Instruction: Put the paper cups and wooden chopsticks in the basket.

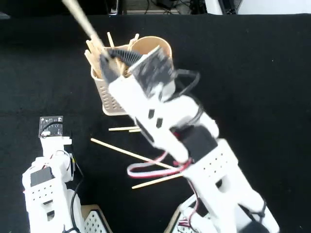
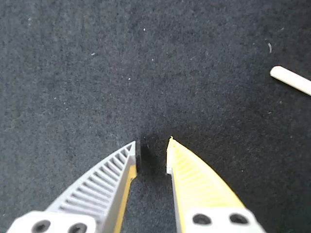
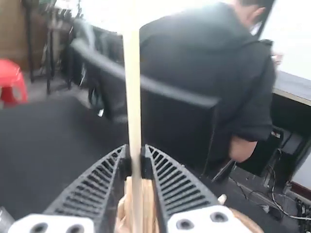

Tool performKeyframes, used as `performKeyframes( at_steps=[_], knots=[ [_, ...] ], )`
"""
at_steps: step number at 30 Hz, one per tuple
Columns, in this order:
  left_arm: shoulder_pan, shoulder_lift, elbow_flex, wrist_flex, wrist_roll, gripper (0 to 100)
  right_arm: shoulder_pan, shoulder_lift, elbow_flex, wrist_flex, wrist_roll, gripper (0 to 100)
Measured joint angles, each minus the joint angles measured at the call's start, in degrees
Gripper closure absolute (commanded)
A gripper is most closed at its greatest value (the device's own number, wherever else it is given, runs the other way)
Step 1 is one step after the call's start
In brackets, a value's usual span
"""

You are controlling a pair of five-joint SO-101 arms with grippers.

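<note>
1. Held chopstick (image 1: pixel 80 17): pale wood, long axis on a slant. Its free end points up and away toward the table's far-left side, and its lower end sits at the basket mouth. In the right wrist view it (image 3: pixel 132 87) runs straight out between the fingers and well past their tips.
2. Right gripper (image 1: pixel 112 60): clamped on that chopstick, with black ribbed fingers (image 3: pixel 104 179) pressed to either side (a tight pinch, low on the stick). It hangs directly over the basket.
3. Basket (image 1: pixel 111 103): white with a slotted wall, upright on the cloth toward the far side. Inside is a bundle of chopsticks (image 1: pixel 90 56) standing on end, tips fanned upward. A paper cup (image 1: pixel 154 44) sits mouth up at the basket's right side. The arm hides its lower part, so I cannot tell how deep it sits.
4. Loose on the cloth, on the arms' side of the basket:
   - A short chopstick (image 1: pixel 122 128) lies left to right, just beside the basket's foot.
   - A long chopstick (image 1: pixel 121 150) lies on a diagonal, its right end running under the right arm.
   - A third chopstick (image 1: pixel 155 181) lies nearest the bases, tilted the opposite way.
5. Left gripper (image 2: pixel 151 143): low over bare cloth at the near-left. Its fingers are a narrow way apart with nothing between them. A chopstick end (image 2: pixel 291 80) lies on the cloth apart from it.
6. Black cloth (image 1: pixel 252 73) covers the whole table.
</note>
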Motion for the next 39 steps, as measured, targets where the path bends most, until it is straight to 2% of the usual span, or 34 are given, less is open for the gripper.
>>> performKeyframes(
  at_steps=[5,10,20,26,31,39],
  knots=[
    [0.0,0.0,0.0,0.0,0.0,88,2.0,8.5,-7.7,0.0,-8.4,98.5],
    [0.0,0.0,0.0,0.0,0.0,88,2.1,12.8,-11.1,-2.3,-10.4,98.5],
    [0.0,0.0,0.0,0.0,0.0,88,2.1,20.5,-10.9,-7.4,-10.0,98.6],
    [0.0,0.0,0.0,0.0,0.0,88,2.1,20.7,-0.5,-18.7,-3.6,98.6],
    [0.0,0.0,0.0,0.0,0.0,88,2.1,21.3,8.4,-29.4,-2.2,98.6],
    [0.0,0.0,0.0,0.0,0.0,88,3.0,21.3,15.3,-34.0,-2.1,98.5]
  ],
)
